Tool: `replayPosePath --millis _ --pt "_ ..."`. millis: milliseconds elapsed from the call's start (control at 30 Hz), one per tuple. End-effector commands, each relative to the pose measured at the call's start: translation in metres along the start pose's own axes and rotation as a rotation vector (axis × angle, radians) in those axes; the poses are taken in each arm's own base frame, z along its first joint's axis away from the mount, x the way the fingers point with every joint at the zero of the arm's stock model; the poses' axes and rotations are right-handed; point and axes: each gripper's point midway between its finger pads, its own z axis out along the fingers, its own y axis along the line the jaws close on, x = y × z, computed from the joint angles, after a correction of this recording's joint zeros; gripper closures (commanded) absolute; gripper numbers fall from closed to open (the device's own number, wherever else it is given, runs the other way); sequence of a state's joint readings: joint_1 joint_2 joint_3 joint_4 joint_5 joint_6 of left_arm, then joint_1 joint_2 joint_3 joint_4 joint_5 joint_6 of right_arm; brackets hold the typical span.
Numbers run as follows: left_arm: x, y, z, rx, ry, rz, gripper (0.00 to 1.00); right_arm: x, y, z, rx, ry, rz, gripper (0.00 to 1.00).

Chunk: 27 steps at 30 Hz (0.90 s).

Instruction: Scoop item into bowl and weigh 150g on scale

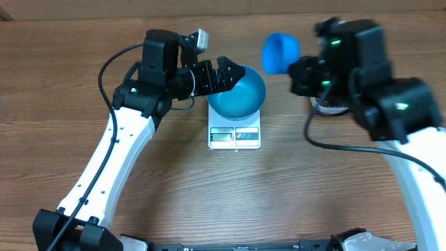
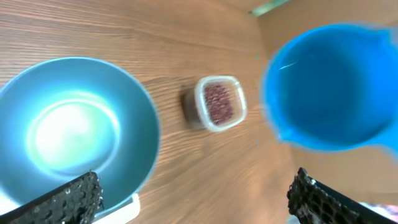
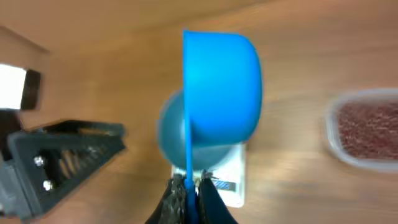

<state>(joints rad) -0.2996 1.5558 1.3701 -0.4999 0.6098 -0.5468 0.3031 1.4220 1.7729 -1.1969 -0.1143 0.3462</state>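
The bowl (image 1: 240,94) sits on the scale (image 1: 234,137) — the tub (image 2: 200,106) of beans (image 2: 217,102) lies to its right.

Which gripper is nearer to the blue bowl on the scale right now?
Left. The left gripper is open well above the left part of the blue bowl. The right gripper, shut on the handle of the blue scoop, is off to the bowl's right, clear of it.

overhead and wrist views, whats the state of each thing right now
bowl: upright on the scale, empty
scale: under the bowl, display unreadable
scoop: held in the air by its handle, looks empty
tub: open, holds beans
left gripper: open, well above the bowl, holding nothing
right gripper: shut on the scoop's handle
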Motion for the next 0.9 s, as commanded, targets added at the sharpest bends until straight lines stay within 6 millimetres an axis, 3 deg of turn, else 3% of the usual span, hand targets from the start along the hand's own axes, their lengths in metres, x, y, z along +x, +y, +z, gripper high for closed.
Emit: replayPosePath --millis 0,133,300,367,500,667,767,867 --pt "-0.002 0.023 -0.007 -0.154 -0.018 0.11 0.0 -0.003 -0.047 -0.012 0.118 0.023 -0.039 0.96" --pt "0.006 0.047 -0.012 -0.277 0.006 0.123 0.0 0.0 -0.097 -0.003 0.222 0.109 -0.087 0.96" --pt "0.007 0.053 -0.014 -0.313 0.013 0.164 0.0 0.001 -0.137 0.019 0.275 0.196 -0.108 0.96" --pt "0.007 0.053 -0.014 -0.315 0.013 0.172 0.01 0.004 -0.144 0.022 0.283 0.218 -0.092 0.96" --pt "-0.001 0.049 -0.021 -0.339 -0.001 0.179 0.13 -0.001 -0.15 0.023 0.314 0.211 -0.145 0.96" --pt "-0.025 0.03 -0.063 -0.462 -0.046 0.188 0.14 -0.014 -0.182 0.012 0.514 0.176 -0.174 0.96" --pt "-0.035 0.021 -0.081 -0.531 -0.065 0.216 0.13 -0.006 -0.191 0.011 0.552 0.229 -0.195 0.97" --pt "-0.033 0.017 -0.08 -0.56 -0.057 0.26 0.13 0.009 -0.202 0.015 0.562 0.313 -0.171 0.97"
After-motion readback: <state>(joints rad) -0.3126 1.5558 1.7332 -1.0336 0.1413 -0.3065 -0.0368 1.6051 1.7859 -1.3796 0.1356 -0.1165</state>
